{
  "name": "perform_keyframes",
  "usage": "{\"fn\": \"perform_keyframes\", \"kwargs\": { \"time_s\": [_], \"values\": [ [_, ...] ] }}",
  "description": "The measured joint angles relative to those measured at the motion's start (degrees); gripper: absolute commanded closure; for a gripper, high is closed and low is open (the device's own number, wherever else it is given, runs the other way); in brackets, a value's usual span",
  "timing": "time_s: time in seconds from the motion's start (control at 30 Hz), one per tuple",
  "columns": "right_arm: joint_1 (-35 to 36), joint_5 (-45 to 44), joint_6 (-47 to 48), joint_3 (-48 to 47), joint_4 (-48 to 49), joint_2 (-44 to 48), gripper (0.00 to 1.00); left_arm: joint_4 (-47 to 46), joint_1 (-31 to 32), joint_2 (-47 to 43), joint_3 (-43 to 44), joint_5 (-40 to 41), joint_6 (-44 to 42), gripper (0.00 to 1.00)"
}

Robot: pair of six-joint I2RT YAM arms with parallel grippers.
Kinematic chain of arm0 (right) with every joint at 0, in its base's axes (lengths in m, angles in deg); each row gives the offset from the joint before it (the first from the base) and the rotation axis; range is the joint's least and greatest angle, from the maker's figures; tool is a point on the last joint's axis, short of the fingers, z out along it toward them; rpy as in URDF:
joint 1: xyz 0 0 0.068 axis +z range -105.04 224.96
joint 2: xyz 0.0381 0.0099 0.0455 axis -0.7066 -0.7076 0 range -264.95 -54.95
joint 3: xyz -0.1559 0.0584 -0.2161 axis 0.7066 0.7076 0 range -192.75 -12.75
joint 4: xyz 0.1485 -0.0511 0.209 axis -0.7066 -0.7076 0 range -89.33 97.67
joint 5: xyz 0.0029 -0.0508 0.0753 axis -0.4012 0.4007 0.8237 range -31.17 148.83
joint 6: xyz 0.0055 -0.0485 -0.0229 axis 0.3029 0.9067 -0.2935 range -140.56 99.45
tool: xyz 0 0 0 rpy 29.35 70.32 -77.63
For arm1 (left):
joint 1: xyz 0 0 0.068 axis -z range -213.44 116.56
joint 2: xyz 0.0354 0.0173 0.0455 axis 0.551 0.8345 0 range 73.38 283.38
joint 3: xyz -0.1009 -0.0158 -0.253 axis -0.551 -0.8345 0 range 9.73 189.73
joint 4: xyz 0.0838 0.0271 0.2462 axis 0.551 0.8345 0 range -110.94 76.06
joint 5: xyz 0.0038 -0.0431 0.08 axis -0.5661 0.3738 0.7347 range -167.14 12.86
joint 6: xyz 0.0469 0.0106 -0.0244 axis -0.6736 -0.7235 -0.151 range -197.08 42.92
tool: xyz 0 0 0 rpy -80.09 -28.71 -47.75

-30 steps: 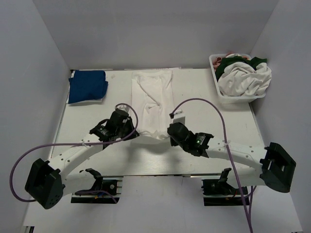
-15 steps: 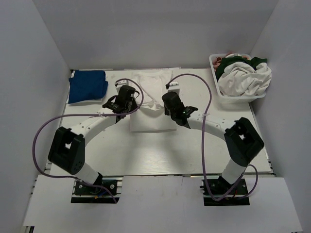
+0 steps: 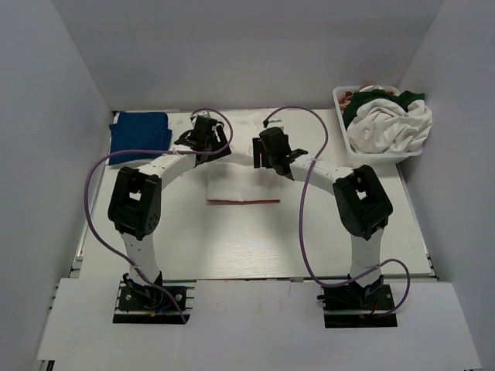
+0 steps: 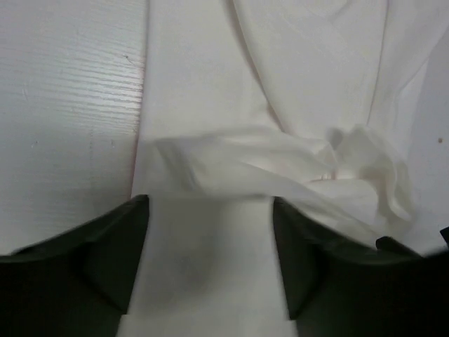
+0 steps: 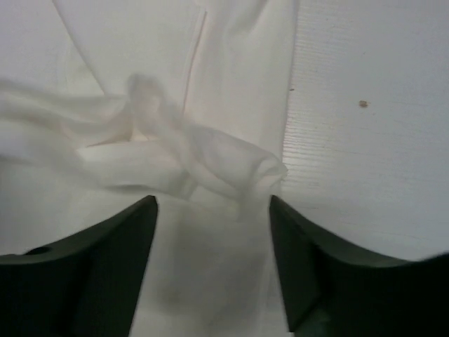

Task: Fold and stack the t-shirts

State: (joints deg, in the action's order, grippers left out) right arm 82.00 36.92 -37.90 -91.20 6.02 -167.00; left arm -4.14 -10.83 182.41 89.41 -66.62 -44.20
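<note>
**Left wrist view: fingers apart over a rumpled fold edge**

The left gripper (image 4: 209,203) has its two fingers spread wide with nothing clamped between them. A crumpled ridge of white cloth lies just beyond the tips. The right gripper (image 5: 212,202) is the same: fingers parted, holding nothing, with a bunched roll of cloth just past them, ending near the shirt's right edge. Both hang close over the white t-shirt (image 3: 240,185), one toward each side of it.

The step in hand looks like laying one half of the shirt over the other and letting go. To do it well, both arms should probably rise straight up together before pulling away, so that neither finger drags the loose ridge and undoes the fold. The ridge looks puffy and uneven — a light press or an outward sweep may be needed to flatten it before the next fold.

From above, the shirt is a roughly rectangular white pad in the middle of the table (image 3: 255,239), toward the far side. Its near edge is straight and a thin red line shows along it. The cloth under the grippers is thin, soft and wrinkled, and falls in long diagonal creases.

A blue t-shirt (image 3: 139,137) lies folded at the far left, well apart. A heap of t-shirts (image 3: 390,124), white and dark green, fills the basket (image 3: 379,158) at the far right — plenty remains to do.
</note>
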Motion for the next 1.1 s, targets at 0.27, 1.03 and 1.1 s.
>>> {"fn": "perform_keyframes", "kwargs": {
  "time_s": [0.27, 1.03, 1.1],
  "values": [
    [-0.7, 2.3, 0.0, -1.5, -2.1, 0.1, 0.1, 2.6, -2.2, 0.3, 0.8, -3.8, 0.3, 0.0],
    [-1.0, 16.8, -14.4, 28.5, 0.5, 16.9, 0.27, -0.1, -0.9, -16.6, -31.4, -14.7, 4.6, 0.63],
    [-1.0, 17.5, -14.9, 28.5, 1.3, 16.3, 0.3, -0.5, -0.9, -16.3, -31.5, -14.7, 4.5, 0.62]
  ]
}}
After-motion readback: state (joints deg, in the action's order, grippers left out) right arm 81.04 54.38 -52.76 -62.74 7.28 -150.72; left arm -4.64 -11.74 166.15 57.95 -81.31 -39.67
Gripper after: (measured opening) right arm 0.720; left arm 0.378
